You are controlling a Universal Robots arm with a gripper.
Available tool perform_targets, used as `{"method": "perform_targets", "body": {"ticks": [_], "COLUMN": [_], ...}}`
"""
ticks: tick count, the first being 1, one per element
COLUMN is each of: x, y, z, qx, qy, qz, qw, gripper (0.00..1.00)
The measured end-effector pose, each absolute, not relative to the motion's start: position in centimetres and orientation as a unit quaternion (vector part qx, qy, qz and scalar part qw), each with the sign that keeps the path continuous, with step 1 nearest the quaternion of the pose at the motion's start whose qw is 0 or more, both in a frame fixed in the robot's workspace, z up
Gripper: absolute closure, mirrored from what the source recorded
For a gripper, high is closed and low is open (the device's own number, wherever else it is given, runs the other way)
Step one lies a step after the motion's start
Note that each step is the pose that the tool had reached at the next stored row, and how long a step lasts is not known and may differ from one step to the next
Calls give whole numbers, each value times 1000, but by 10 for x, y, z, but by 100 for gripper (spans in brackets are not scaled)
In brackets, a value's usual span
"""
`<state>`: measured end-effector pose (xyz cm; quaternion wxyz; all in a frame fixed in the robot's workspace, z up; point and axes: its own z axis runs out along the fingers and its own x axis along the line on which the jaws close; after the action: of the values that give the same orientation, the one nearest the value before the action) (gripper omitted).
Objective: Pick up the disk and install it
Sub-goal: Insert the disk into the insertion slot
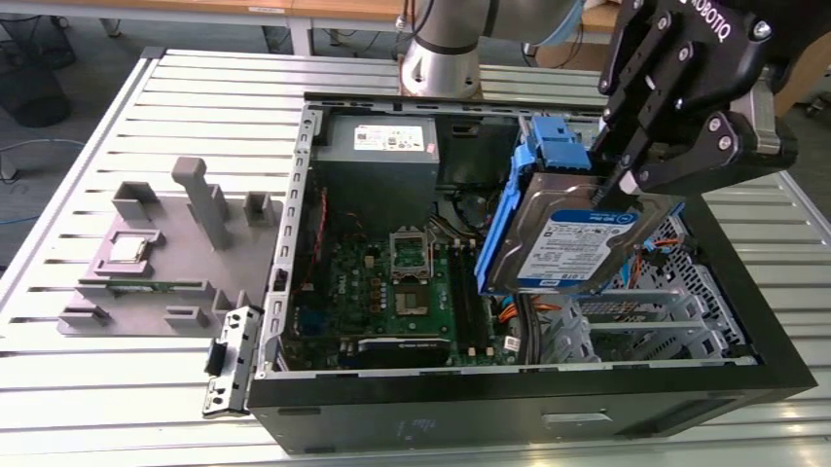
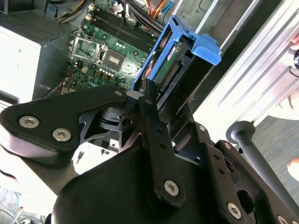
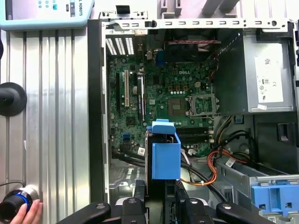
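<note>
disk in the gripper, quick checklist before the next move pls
1. Grip: the gripper is shut on the disk at its upper edge. Ok.
2. Carrier: the blue frame surrounds the disk in the exterior view. Ok.
3. Position: the disk hangs tilted over the open computer case. Ok.
4. Clearance under the disk's lower edge: cannot tell.
5. Cables: orange cables lie loose in the case beside the disk. Whether they block its path: cannot tell.
6. Person's hand: by a knob on the table, away from the case. Ok.
</note>
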<state>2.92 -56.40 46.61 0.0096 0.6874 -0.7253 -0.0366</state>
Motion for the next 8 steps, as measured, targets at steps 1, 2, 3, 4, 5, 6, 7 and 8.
{"method": "perform_targets", "body": {"ticks": [1, 2, 3, 4, 5, 6, 7, 8], "x": [30, 31, 31, 31, 31, 32, 33, 35], "y": [-565, -566, -567, -567, -567, -567, -567, -567], "z": [466, 466, 466, 466, 466, 466, 466, 466], "qx": [687, 687, 687, 687, 687, 687, 687, 687], "qy": [-725, -725, -725, -725, -725, -725, -725, -725], "qz": [-37, -37, -37, -37, -37, -37, -37, -37], "qw": [10, 10, 10, 10, 10, 10, 10, 10], "gripper": [65, 65, 65, 65, 65, 65, 65, 65]}}
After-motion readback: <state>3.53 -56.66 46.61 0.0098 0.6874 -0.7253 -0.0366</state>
